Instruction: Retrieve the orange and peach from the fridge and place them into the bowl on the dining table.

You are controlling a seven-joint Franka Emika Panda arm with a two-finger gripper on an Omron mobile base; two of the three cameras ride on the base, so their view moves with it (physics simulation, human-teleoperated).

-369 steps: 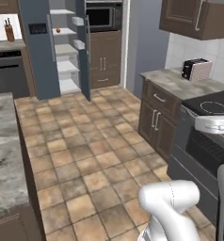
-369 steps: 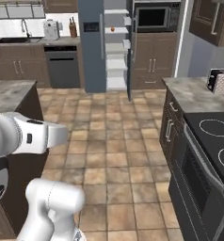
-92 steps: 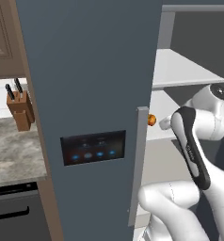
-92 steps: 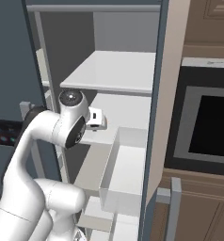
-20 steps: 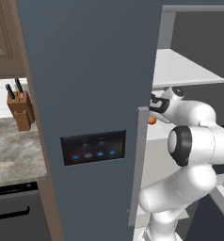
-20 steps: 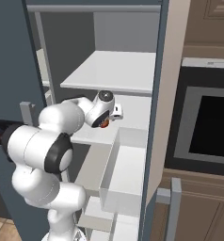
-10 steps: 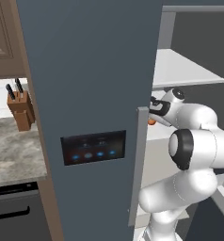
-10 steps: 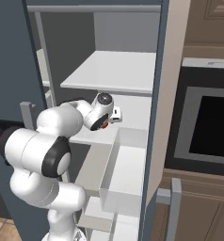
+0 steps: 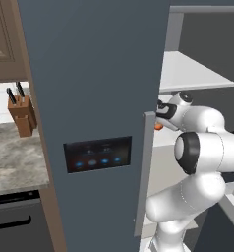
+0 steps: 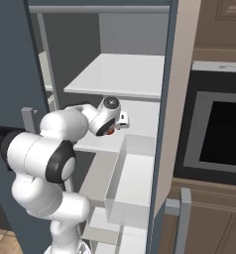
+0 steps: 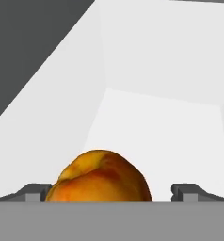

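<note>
The fridge (image 9: 89, 74) stands open, and my arm reaches in over its middle pale shelf (image 10: 140, 116). On that shelf lies the peach (image 11: 102, 176), orange-red with a crease, low between my two dark fingertips (image 11: 38, 192). My gripper (image 11: 113, 190) is open, one finger on each side of the fruit and neither touching it. From the base, the peach (image 9: 159, 126) (image 10: 110, 132) peeks out just under the gripper (image 9: 161, 117) (image 10: 113, 126). The orange, the bowl and the dining table are out of view.
The fridge's left door with its dark lit panel (image 9: 97, 155) and grey handle (image 9: 145, 172) stands close to my arm. A pale door bin (image 10: 130, 183) sits below the shelf. A knife block (image 9: 20, 115) stands on the marble counter (image 9: 15, 157); a wall oven (image 10: 219, 129) is at right.
The hand has edged slightly further in over the shelf toward the peach. The jaws stayed open and the peach has not moved.
</note>
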